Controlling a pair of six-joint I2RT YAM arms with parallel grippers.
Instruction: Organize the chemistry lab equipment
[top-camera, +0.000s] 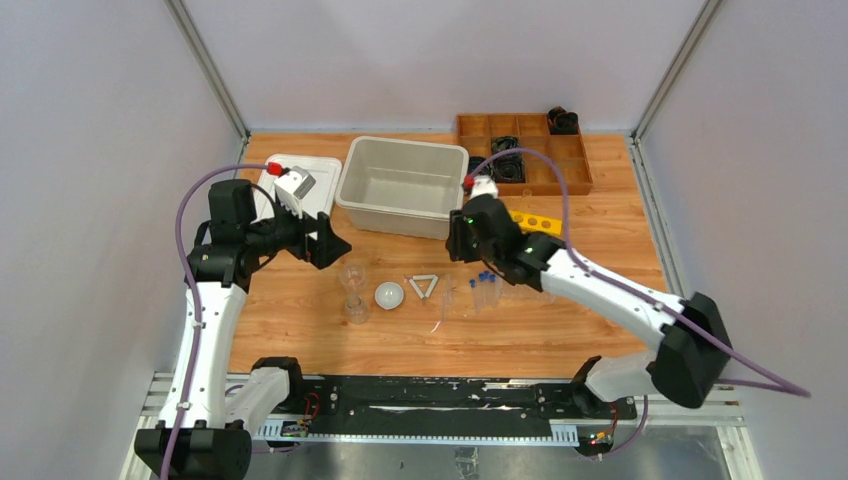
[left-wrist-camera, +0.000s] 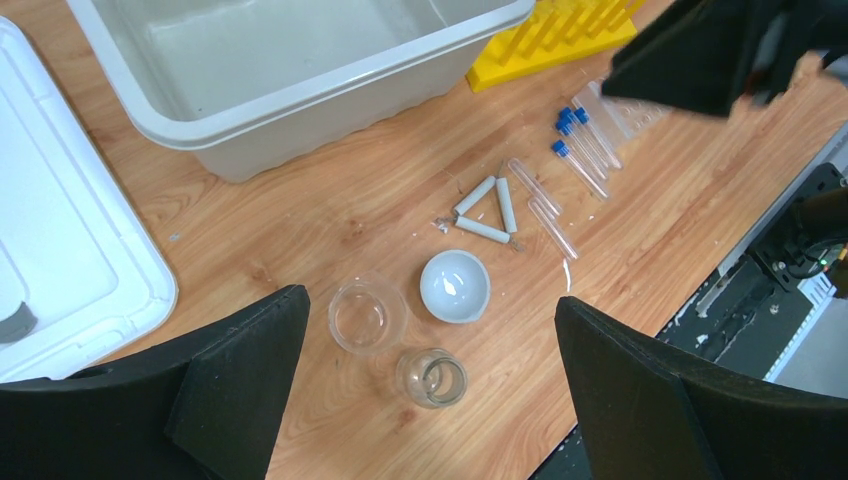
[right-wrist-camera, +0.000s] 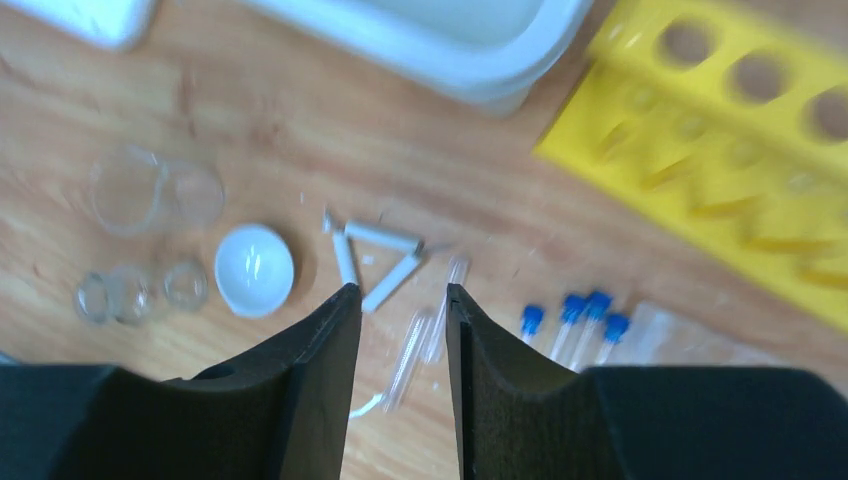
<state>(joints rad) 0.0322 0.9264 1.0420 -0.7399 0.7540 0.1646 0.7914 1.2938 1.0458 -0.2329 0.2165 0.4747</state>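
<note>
Right gripper (right-wrist-camera: 400, 292) hangs part-open with nothing between its jaws, over the loose pieces lying in front of the tub (top-camera: 395, 215). Directly below its tips sit the white triangle frame (right-wrist-camera: 383, 237) and the thin clear rods (right-wrist-camera: 410, 350). The blue-capped tubes (right-wrist-camera: 575, 320) lie in front of the tub's right corner, and the white round dish (right-wrist-camera: 255, 270) and small glass beakers (left-wrist-camera: 366, 316) in front of its left half.

The step looks like a pick from this cluster. It would go best with a straight descent, the jaws set across one piece only, and a gentle close, since the glass is likely to roll or chip.

The right arm stretches diagonally towards the tub's right front corner, wrist tipped down. Left gripper (left-wrist-camera: 428, 305) is spread wide and empty, raised off the tub's left front corner.
</note>
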